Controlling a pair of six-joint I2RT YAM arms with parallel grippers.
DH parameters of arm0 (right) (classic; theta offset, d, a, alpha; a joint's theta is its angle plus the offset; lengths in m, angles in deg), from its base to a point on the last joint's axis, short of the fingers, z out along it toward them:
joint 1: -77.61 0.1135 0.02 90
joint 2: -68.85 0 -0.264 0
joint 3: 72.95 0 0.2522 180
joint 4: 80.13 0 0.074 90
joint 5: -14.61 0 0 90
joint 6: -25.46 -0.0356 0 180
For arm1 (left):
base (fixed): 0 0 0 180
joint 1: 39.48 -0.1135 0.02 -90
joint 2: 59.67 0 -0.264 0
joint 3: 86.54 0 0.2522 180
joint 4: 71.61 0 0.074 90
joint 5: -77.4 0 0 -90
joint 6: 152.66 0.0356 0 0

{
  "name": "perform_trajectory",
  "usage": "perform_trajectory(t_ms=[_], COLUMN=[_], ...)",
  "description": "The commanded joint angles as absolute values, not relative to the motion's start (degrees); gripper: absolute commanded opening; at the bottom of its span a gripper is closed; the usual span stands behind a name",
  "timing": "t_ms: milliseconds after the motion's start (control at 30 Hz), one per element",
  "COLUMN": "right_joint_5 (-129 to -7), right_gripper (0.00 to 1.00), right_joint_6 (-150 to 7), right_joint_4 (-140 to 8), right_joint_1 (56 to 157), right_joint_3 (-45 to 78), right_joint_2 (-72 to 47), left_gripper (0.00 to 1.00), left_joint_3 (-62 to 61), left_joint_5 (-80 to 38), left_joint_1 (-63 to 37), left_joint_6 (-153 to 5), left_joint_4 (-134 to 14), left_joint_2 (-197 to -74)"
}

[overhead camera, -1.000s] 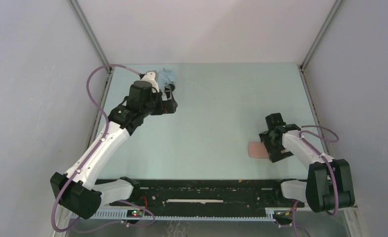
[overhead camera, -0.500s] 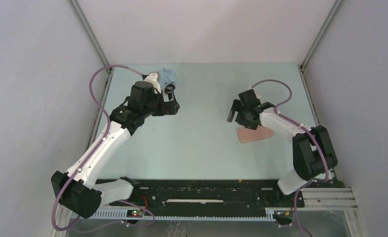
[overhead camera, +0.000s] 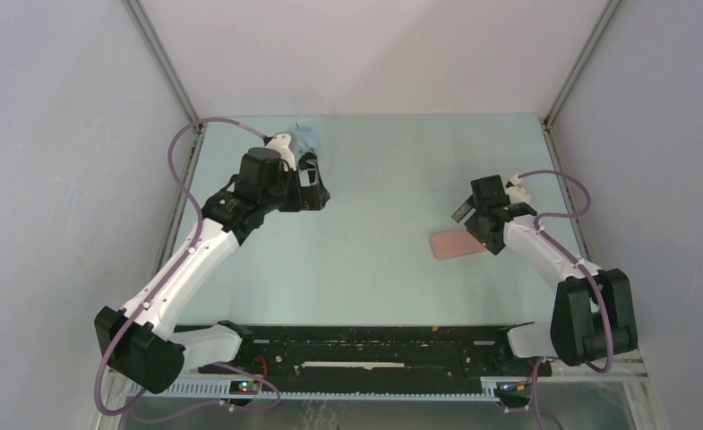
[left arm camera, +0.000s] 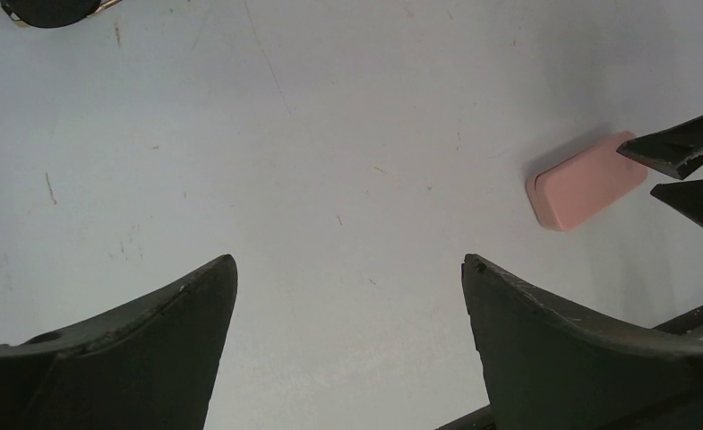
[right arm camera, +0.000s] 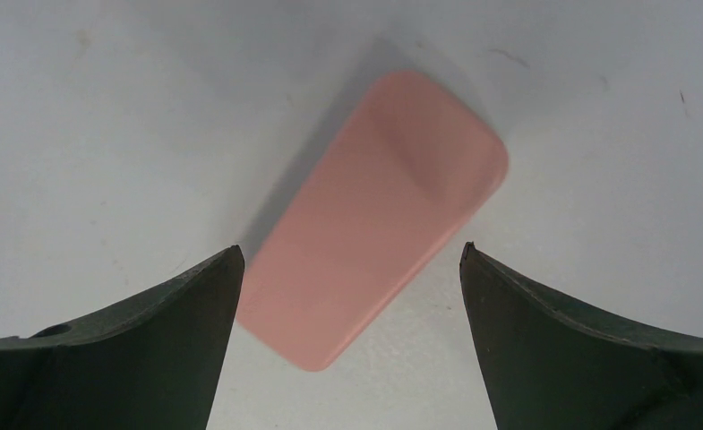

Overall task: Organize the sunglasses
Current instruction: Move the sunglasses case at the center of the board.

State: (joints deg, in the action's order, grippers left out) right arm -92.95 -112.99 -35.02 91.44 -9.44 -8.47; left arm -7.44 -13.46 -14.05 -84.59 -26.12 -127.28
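Right wrist view: right pincer (right arm camera: 349, 249) spread wide, gripping nothing. Between its two dark fingers, flat on the desk (right arm camera: 106, 116), the pink case (right arm camera: 374, 215), closed and lying slantwise, one rounded end up toward the right, the other down by the left finger. Left finger just beside the case's edge; touching or not, cannot tell. Right finger apart from it, bare desk in between.

Seen from above, same pincer at the right side of the desk, the case poking out leftward from under it.

Left pincer (left arm camera: 349, 260) likewise wide open and empty, held over bare, lightly scuffed desk. Far off at the right edge of the left wrist view, the case again, with the tips of the right pincer's fingers at its right end.

Sunglasses (left arm camera: 50, 9) at the very top left corner of that view: only part of one dark round lens and a scrap of frame showing, the rest cut off by the edge. Lying on the desk, apart from the left pincer, well apart from the case.

From above, sunglasses not made out, hidden about the left pincer at the far left. Just beyond it, near the far left corner, a light blue cloth (overhead camera: 308, 136).
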Motion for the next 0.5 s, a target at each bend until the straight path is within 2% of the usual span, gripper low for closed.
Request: perform_trajectory(t_ms=[0,133,467], right_joint_5=[-92.5,-86.6,-86.8], right_gripper=[1.0,1.0,1.0], right_joint_6=[-121.9,-124.5,-126.7], right_joint_4=[-33.8,-37.8,-38.6], right_joint_1=[90.8,89.8,89.4], right_joint_3=[-10.9,-12.0,-9.7], right_joint_2=[-9.5,-10.9,-17.1], left_gripper=[1.0,1.0,1.0], left_joint_3=[-8.0,-7.3,-7.5], left_joint_5=[-14.9,-14.2,-14.4], left_joint_1=[-13.4,-13.4,-13.2], left_joint_6=[-82.7,-82.8,-83.1], left_joint_4=[-27.6,-27.3,-27.0], left_joint_2=[-128.6,-129.1,-128.9])
